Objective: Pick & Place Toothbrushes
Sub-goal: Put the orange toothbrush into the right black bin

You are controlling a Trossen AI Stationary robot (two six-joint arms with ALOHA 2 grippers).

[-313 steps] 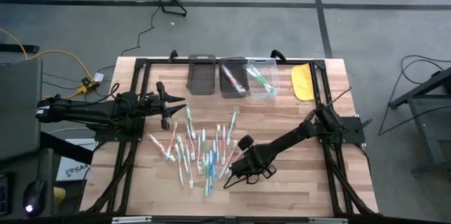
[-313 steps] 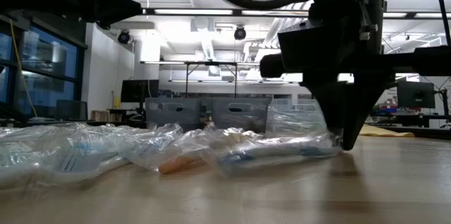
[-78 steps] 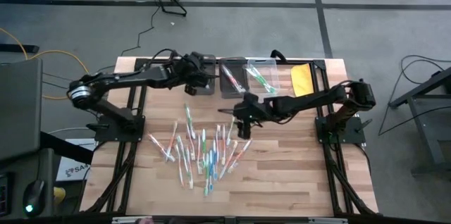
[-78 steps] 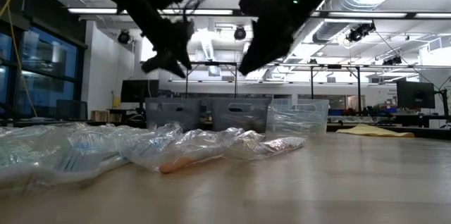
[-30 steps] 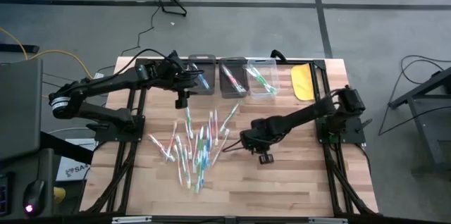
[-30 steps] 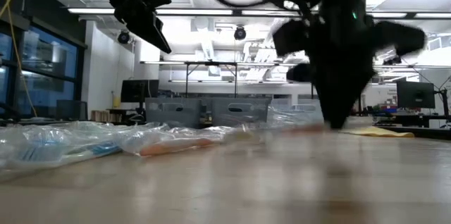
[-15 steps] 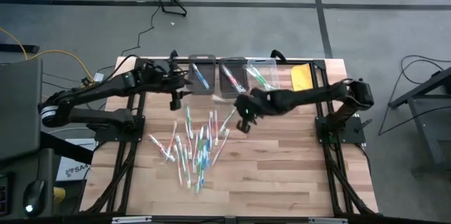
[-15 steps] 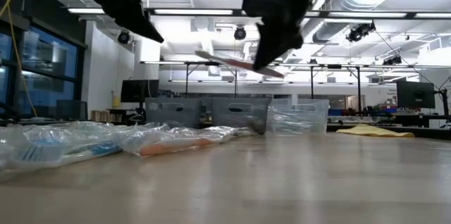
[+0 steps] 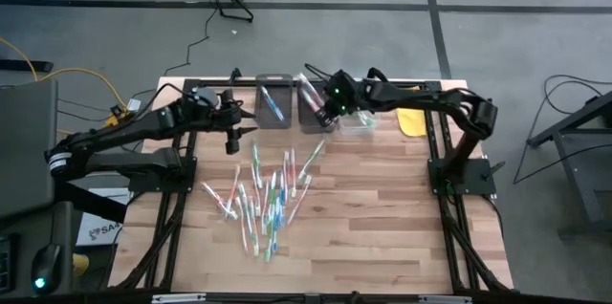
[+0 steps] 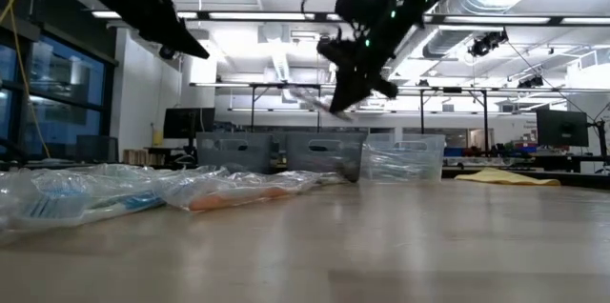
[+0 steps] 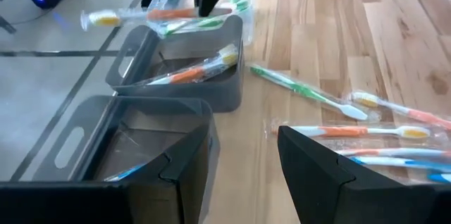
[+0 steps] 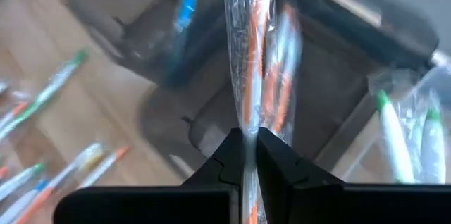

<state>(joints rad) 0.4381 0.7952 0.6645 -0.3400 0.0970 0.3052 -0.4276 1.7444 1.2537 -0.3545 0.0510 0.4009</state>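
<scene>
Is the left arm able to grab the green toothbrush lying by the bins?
Probably yes. The left gripper hangs open near the green toothbrush, which lies alone on bare wood beside the middle bin, with nothing on it. The right gripper is busy over that bin.

Three bins (image 9: pixel 273 103) and a yellow flat object (image 9: pixel 411 111) along the table's (image 9: pixel 382 228) far edge

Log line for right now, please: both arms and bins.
right gripper: shut on orange toothbrush, above middle bin | left gripper: open, empty, beside left bin | pile: on table
</scene>
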